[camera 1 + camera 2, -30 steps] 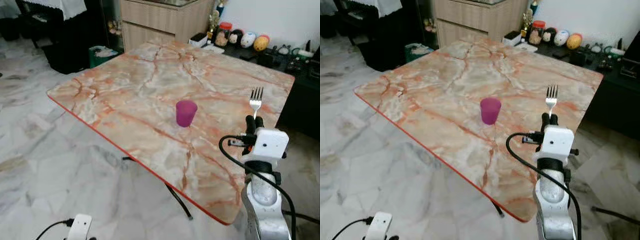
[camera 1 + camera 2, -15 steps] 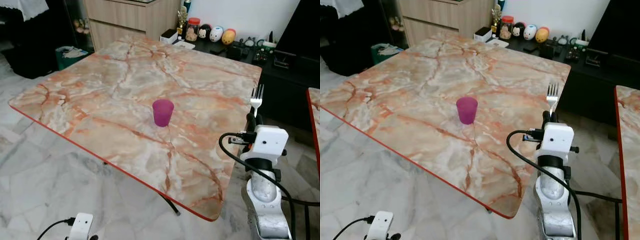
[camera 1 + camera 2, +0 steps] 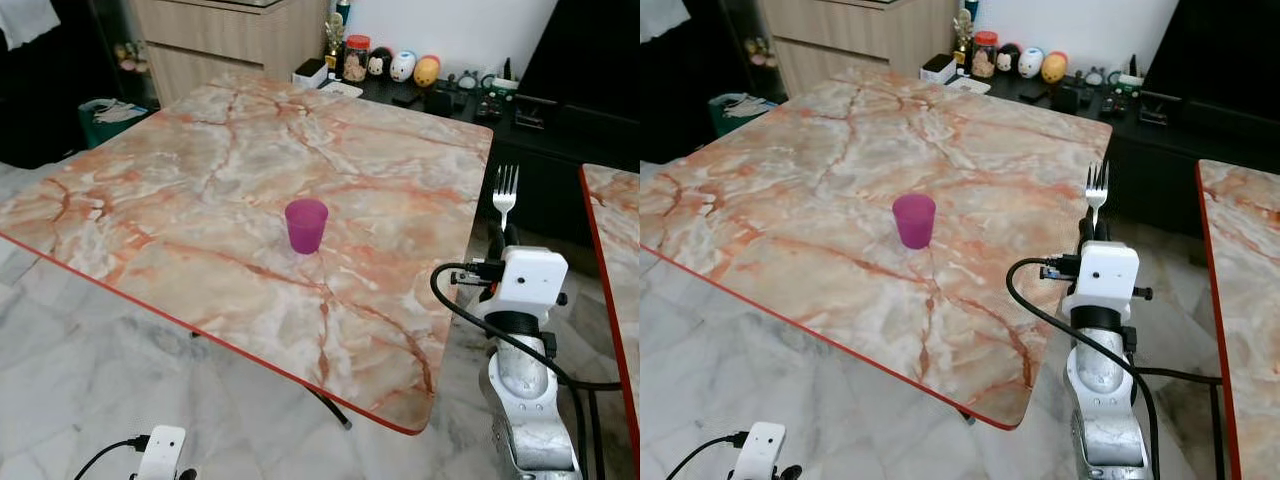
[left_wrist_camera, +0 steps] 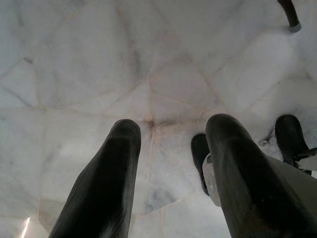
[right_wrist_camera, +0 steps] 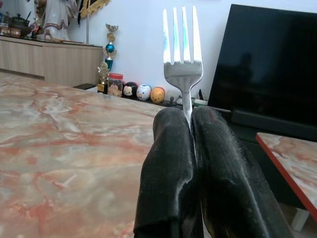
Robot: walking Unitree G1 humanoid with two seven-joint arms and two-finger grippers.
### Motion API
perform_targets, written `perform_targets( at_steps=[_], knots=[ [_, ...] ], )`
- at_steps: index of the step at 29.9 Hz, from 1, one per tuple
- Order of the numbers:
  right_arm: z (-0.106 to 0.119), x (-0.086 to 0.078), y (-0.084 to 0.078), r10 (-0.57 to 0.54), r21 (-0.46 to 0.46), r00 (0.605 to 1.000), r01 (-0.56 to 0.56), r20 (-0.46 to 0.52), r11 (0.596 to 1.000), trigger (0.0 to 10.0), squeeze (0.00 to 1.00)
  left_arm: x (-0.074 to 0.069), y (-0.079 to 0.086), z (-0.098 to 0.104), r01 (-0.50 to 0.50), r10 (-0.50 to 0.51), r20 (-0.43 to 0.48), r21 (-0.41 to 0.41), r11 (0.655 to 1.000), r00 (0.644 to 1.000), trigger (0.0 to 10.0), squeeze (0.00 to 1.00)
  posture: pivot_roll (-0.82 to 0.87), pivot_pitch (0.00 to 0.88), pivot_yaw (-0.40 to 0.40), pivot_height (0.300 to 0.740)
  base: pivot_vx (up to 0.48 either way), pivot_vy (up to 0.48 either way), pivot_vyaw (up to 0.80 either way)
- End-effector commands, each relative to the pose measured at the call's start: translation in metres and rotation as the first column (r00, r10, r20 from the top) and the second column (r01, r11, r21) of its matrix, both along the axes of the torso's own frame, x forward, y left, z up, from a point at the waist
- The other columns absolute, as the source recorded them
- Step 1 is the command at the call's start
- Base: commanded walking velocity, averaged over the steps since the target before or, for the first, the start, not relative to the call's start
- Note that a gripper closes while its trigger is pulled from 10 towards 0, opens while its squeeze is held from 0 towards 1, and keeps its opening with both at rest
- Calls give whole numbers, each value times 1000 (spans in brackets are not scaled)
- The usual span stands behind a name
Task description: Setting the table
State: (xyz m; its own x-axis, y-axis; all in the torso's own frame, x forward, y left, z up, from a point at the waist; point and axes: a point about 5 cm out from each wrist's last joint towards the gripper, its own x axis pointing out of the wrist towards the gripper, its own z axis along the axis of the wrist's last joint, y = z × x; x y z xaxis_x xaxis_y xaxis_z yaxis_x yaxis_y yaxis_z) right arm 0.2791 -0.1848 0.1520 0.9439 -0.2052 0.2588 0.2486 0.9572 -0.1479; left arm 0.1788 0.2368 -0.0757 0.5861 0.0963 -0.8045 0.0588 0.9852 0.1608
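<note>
From the head views I'm seeing the right gripper (image 3: pixel 505 236) pinching a fork (image 3: pixel 505 190) upright just off the marble table's (image 3: pixel 200 180) corner, a purple cup (image 3: pixel 305 225) standing mid-table; the camera has swung since earlier. Left wrist: the left gripper (image 4: pixel 171 144) is hanging spread over the floor (image 4: pixel 74 64). Right wrist: fingers (image 5: pixel 168 163) are clamping the fork's neck beside the table.

A purple cup (image 3: pixel 306 224) stands on the marble table (image 3: pixel 180 200).

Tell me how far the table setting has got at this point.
Done: a purple cup stands upright on the marble table. In hand: the right end effector is shut on a fork, tines up, held off the table's right edge. Left: the fork is not yet on the table, and no tableware but the cup stands there. The left end effector hangs open over the floor.
</note>
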Motion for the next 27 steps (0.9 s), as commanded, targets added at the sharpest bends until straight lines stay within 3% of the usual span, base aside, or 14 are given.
perform_targets(
  at_steps=[1,18,27],
  knots=[
    [1,2,0,0,0,1000,0,3,1000,10000,0,-2,0,-1,-17,17,-3,-1,1000,1000,10000,0,31,0,-50,728,0,435,-694],
    [3,5,0,-4,4,1000,4,16,1000,10000,0,1,0,1,17,-18,8,13,1000,1000,10000,0,34,0,-48,728,0,0,-671],
    [4,5,4,20,4,999,-20,29,1000,10000,0,-1,0,-1,46,-45,-25,18,999,999,10000,0,36,0,-46,728,0,0,0]
  ],
)
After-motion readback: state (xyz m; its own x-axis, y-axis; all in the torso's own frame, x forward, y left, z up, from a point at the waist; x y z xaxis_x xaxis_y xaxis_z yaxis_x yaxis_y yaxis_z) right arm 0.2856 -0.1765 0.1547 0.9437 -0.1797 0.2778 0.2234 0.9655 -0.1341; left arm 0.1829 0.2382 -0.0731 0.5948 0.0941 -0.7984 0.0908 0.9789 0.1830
